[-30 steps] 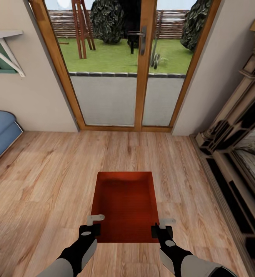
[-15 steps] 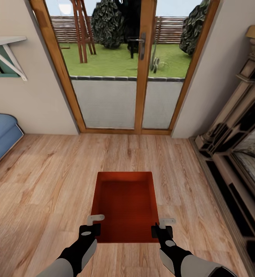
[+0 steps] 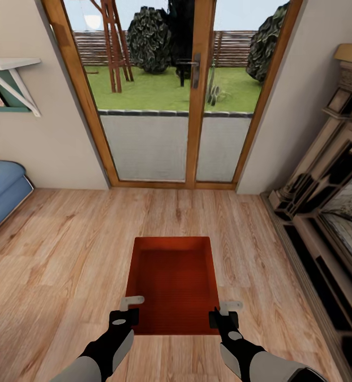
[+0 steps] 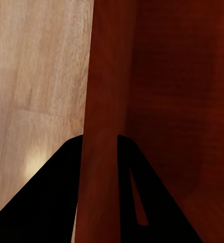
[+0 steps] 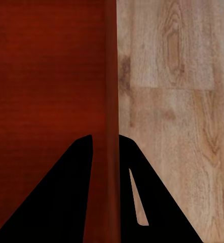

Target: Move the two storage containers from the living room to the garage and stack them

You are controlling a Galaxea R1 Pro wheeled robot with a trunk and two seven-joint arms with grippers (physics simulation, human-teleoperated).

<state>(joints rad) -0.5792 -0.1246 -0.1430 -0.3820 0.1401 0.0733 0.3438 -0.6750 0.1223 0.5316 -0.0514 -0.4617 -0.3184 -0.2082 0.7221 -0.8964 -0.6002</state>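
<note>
Change: the head view has shifted, doors and shelf sitting lower; container and grippers keep their places in it.
Left gripper (image 3: 127,310): clamped on the storage container (image 3: 174,284) left wall.
Right gripper (image 3: 224,313): clamped on its right wall.
Container: held above the living-room wood floor (image 3: 64,254), facing glass doors (image 3: 176,101).
Progress: early; garage unreached, stacking left.

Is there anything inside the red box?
Empty. The head view looks straight into the box and shows just its bare red bottom. Each tool, left and right, pinches a side wall.
</note>
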